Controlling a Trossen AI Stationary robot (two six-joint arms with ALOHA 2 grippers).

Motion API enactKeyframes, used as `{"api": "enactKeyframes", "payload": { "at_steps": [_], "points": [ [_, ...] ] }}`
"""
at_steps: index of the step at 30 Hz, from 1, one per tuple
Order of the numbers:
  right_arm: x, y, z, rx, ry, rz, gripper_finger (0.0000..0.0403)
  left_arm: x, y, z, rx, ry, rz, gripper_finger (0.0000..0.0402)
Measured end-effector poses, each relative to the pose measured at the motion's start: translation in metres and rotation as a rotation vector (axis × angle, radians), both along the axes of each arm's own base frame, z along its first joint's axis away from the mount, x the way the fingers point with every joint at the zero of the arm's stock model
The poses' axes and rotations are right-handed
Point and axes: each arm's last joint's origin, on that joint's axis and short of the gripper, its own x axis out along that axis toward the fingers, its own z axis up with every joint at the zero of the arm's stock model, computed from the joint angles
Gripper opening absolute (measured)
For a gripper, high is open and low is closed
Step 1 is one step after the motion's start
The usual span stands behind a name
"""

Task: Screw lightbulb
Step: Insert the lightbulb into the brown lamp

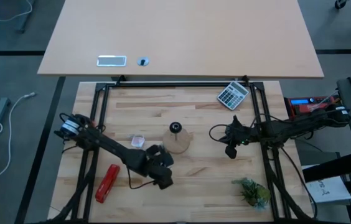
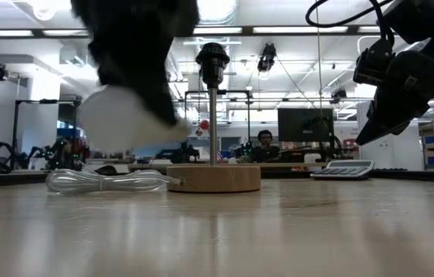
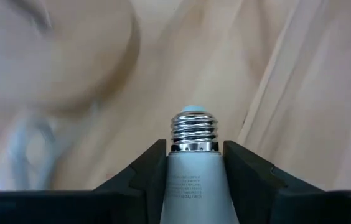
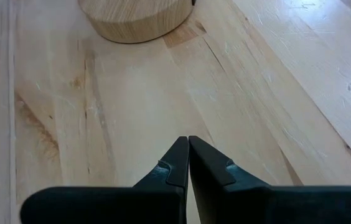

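The lightbulb [image 3: 194, 180], white with a silvery screw end [image 3: 194, 130], sits between the fingers of my left gripper [image 1: 157, 154], which is shut on it near the table's middle. In the low view the bulb [image 2: 125, 115] shows blurred, above the table. Just to the far right of it stands the round wooden disc [image 1: 180, 142], flat on the table, with a black socket [image 2: 212, 55] on a thin post. My right gripper [image 4: 188, 162] hovers shut with nothing in it, right of the disc [image 4: 138, 18]. My left gripper pinches the bulb's white neck [image 3: 194, 165] between its two fingers [image 3: 154, 162], just behind the screw thread. The bulb lies along the fingers, and its screw end sticks out past the fingertips. The fingers slant downward. The bulb is lifted clear of the table.
A clear plastic scrap [image 1: 137, 141] lies left of the disc. A red tool [image 1: 107, 182] lies near the front left, a calculator [image 1: 233, 94] at the far right and a small green plant [image 1: 252, 191] at the front right. A black frame [image 1: 175, 84] borders the table.
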Motion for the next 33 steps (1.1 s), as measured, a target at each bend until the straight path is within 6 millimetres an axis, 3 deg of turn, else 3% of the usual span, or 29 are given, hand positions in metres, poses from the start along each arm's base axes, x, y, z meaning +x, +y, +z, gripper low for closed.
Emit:
{"api": "enactKeyframes", "payload": {
  "at_steps": [8,18,23,28,33],
  "points": [
    [0.0,0.0,0.001,-0.002,-0.003,0.003,0.0008,0.006,-0.02,0.038,0.328,-0.145,-0.147,0.0131],
    [0.004,0.002,0.005,0.023,-0.068,0.043,0.0008,-0.001,-0.038,0.054,0.596,-0.213,-0.177,0.0132],
    [0.01,0.004,0.013,0.054,-0.157,0.1,0.0008,-0.001,-0.041,0.062,0.682,-0.177,-0.267,0.0131],
    [0.011,0.005,0.015,0.055,-0.179,0.102,0.0008,0.003,-0.037,0.065,0.822,-0.051,-0.522,0.0131],
    [0.011,0.005,0.015,0.094,-0.182,0.106,0.0008,0.012,-0.027,0.072,0.992,0.023,-0.584,0.0131]
  ]
}}
